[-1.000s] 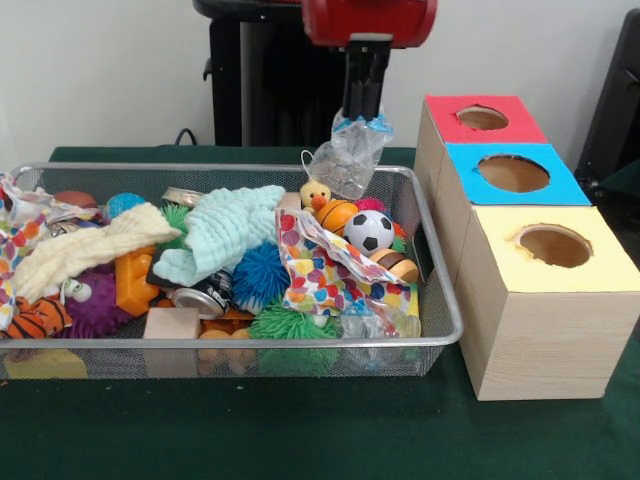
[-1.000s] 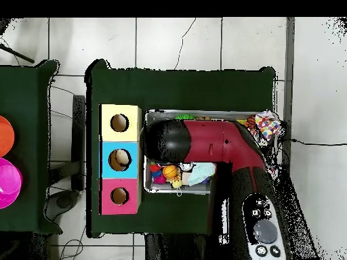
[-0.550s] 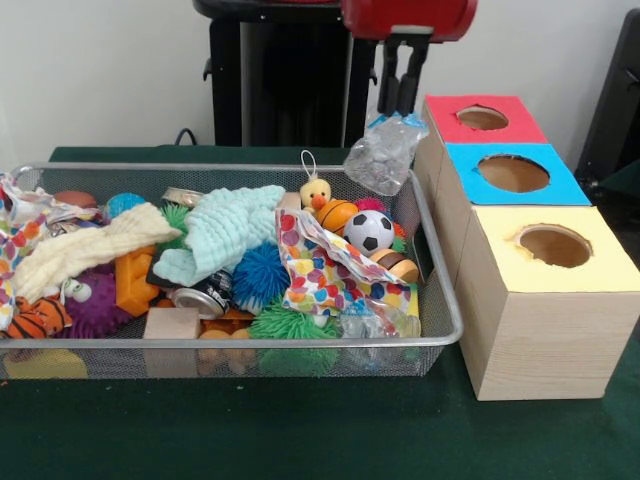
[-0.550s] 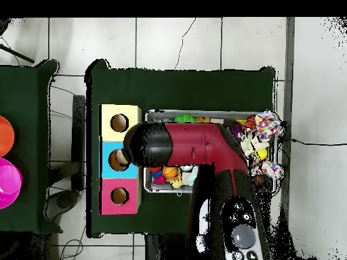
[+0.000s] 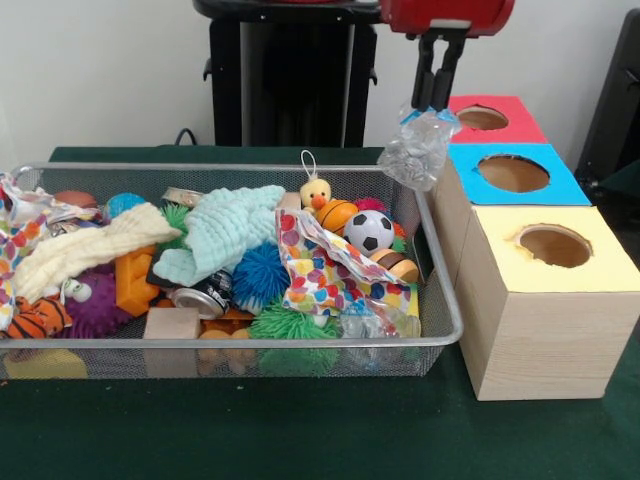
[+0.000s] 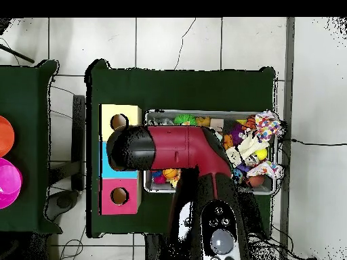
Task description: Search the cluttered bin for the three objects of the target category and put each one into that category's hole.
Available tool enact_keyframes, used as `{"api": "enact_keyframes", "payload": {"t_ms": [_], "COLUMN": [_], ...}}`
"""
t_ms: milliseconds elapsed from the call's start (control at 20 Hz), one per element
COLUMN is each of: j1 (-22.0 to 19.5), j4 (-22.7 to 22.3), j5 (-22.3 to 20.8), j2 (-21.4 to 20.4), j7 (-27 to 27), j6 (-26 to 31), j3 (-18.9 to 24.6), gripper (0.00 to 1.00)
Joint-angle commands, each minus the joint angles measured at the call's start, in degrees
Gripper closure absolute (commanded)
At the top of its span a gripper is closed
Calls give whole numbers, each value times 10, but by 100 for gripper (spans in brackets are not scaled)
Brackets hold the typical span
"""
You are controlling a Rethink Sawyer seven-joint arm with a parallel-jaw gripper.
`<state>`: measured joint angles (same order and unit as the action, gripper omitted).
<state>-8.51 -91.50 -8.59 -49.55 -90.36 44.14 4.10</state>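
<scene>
end effector (image 5: 436, 98) carried crumpled plastic (image 5: 417, 150) past the bin edge (image 5: 428, 215).

A table (image 5: 300, 440) covered in dark green cloth is filling the lower part of the front view and the middle of the overhead view. A wire mesh bin (image 5: 440, 300) heaped with toys is sitting directly on it across the left and centre of the front view, and a row of three wooden boxes (image 5: 540, 330), topped red, blue and yellow from back to front and each with a round hole, is standing just beside the bin at the right. In the overhead view a second green-covered table (image 6: 27, 135) is showing at the left edge, carrying an orange bowl (image 6: 5, 135) and a pink bowl (image 6: 8, 181).
</scene>
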Motion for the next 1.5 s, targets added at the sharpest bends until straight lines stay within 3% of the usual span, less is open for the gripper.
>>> {"api": "enact_keyframes", "payload": {"t_ms": [50, 950, 1500], "j1": [10, 85, 100], "j4": [-38, -23, -41], "j5": [27, 60, 80], "j2": [23, 51, 59], "j7": [-168, -188, -169], "j6": [-39, -64, -104], "j3": [-26, -80, -97], "gripper": [100, 100, 100]}}
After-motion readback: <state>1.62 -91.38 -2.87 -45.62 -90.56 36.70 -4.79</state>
